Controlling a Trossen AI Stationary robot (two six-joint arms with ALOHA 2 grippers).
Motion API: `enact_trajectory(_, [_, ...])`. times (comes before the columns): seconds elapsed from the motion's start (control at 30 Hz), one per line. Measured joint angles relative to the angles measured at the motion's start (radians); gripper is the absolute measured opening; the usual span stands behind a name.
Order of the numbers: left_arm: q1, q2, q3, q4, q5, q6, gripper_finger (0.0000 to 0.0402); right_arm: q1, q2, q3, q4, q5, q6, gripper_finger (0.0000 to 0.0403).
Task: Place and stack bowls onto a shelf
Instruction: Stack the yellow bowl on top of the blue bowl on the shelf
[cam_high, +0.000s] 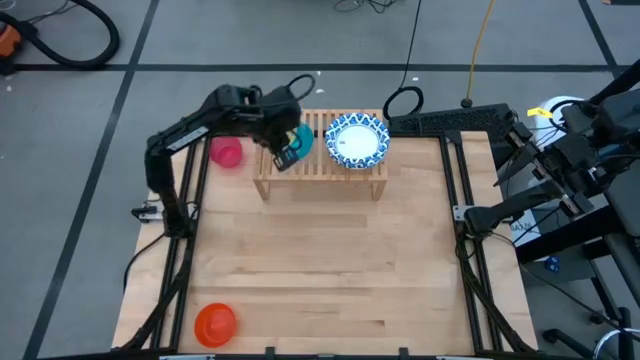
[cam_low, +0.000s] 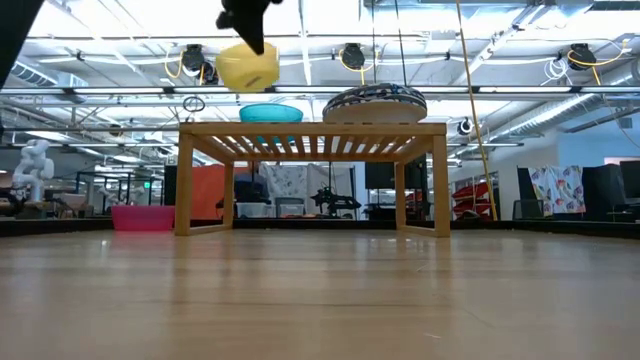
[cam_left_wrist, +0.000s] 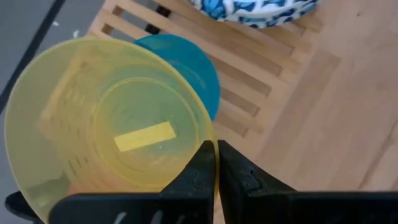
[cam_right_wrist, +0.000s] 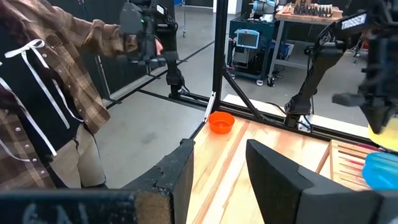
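My left gripper (cam_high: 285, 152) is over the left part of the light-wood shelf (cam_high: 320, 175), shut on the yellow bowl (cam_left_wrist: 109, 124). The bowl hangs just above the teal bowl (cam_low: 270, 113), which rests on the shelf's slats. A stack of blue-patterned bowls (cam_high: 357, 140) sits on the shelf's right part. The pink bowl (cam_high: 227, 152) is on the table left of the shelf. The orange-red bowl (cam_high: 215, 323) is on the table near the front left corner. My right gripper (cam_right_wrist: 217, 168) is open and empty, off the table's right edge. My left gripper pinches the yellow bowl's rim (cam_left_wrist: 214, 152) between its two fingers, one finger inside the bowl and one outside. The fingers come from above. The bowl hangs tilted below them (cam_low: 247, 68), its opening toward the wrist camera, lifted clear of the teal bowl and the shelf.
The shelf stands at the table's far edge; bare wood table (cam_high: 330, 260) lies in front of it. Black frame rails (cam_high: 455, 200) run along both sides of the table. A person in a plaid shirt (cam_right_wrist: 56, 93) stands beyond the table's front edge.
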Motion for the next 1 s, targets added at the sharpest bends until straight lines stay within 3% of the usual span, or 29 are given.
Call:
enact_trajectory(0.5, [0.125,0.134,0.006,0.118,0.119,0.205,0.0004,0.000,0.000,0.000,0.000,0.000,0.000,0.0141])
enact_trajectory(1.0, [0.125,0.155,0.006,0.048,0.123,0.213,0.0004,0.000,0.000,0.000,0.000,0.001,-0.017,0.0141])
